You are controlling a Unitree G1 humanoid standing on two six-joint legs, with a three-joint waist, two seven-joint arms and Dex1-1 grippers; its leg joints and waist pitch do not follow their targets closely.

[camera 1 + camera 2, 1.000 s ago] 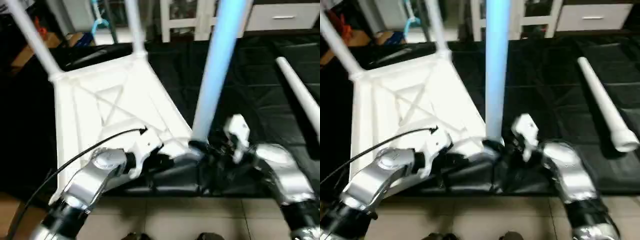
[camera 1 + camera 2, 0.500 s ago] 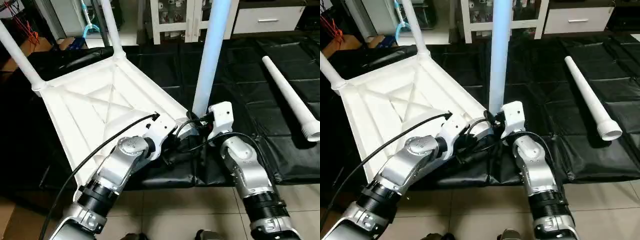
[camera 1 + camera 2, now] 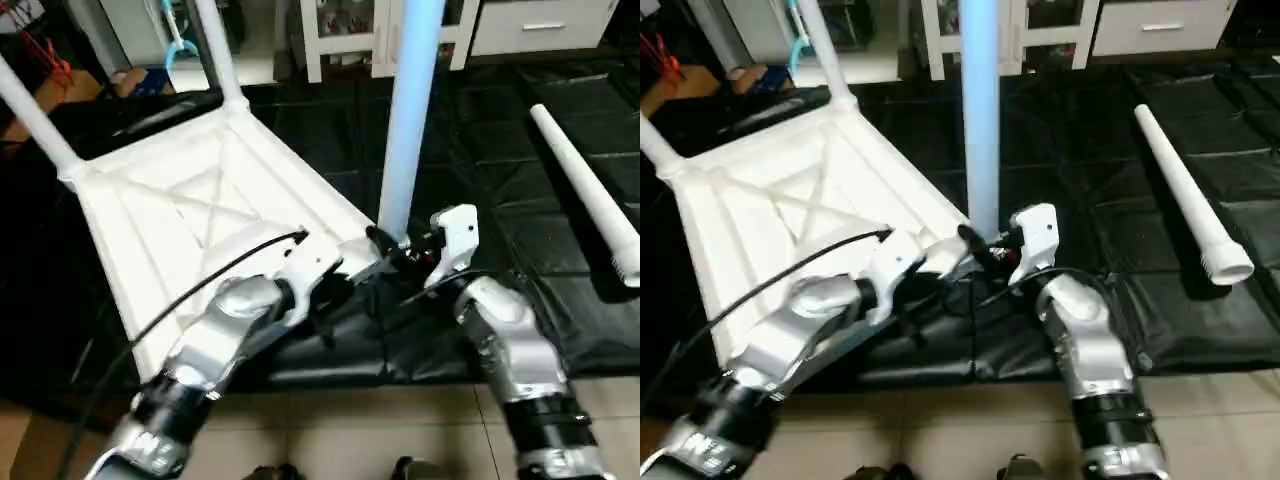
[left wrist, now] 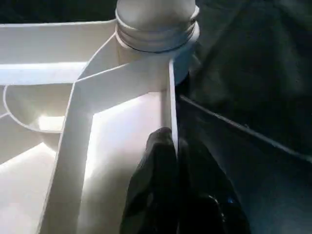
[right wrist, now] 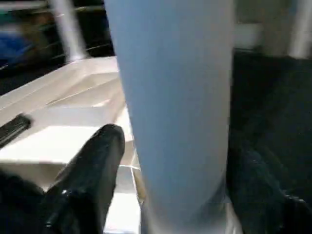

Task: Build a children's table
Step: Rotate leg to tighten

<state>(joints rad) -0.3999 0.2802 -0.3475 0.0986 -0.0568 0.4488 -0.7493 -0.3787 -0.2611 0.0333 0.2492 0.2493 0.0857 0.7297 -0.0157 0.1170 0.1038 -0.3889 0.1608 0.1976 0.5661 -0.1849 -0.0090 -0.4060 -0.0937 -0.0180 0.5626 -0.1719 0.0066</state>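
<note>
**Third leg seated, fourth still loose**

Black padded mats (image 3: pixel 1120 170) over a tiled floor carry the work. On them the white plastic rectangular tabletop (image 3: pixel 190 215) lies upside down, X-ribbed underside facing up.

Progress, judged from how things lie: three long tapered white tube legs stand in corner sockets. Two of them, (image 3: pixel 30 115) and (image 3: pixel 218 50), rise at the tabletop's far corners; the third leg (image 3: pixel 408 120) stands at the near corner on the robot's right, its collar sitting in the socket (image 4: pixel 156 36). The near corner on the robot's left looks empty, though the left arm partly covers it. The fourth leg (image 3: pixel 1185 190) lies loose on the mats, well apart from the tabletop, on the robot's right.

Orientation: standing legs have long axes near vertical, slightly splayed. The loose leg lies flat, wide collared end toward the robot, narrow end away.

Left gripper (image 4: pixel 178 161): clenched on the tabletop's edge rib just beside the third leg's socket.

Right gripper (image 5: pixel 168 185): fingers straddle the third leg's base; whether they clamp it or have let go, I cannot tell.
</note>
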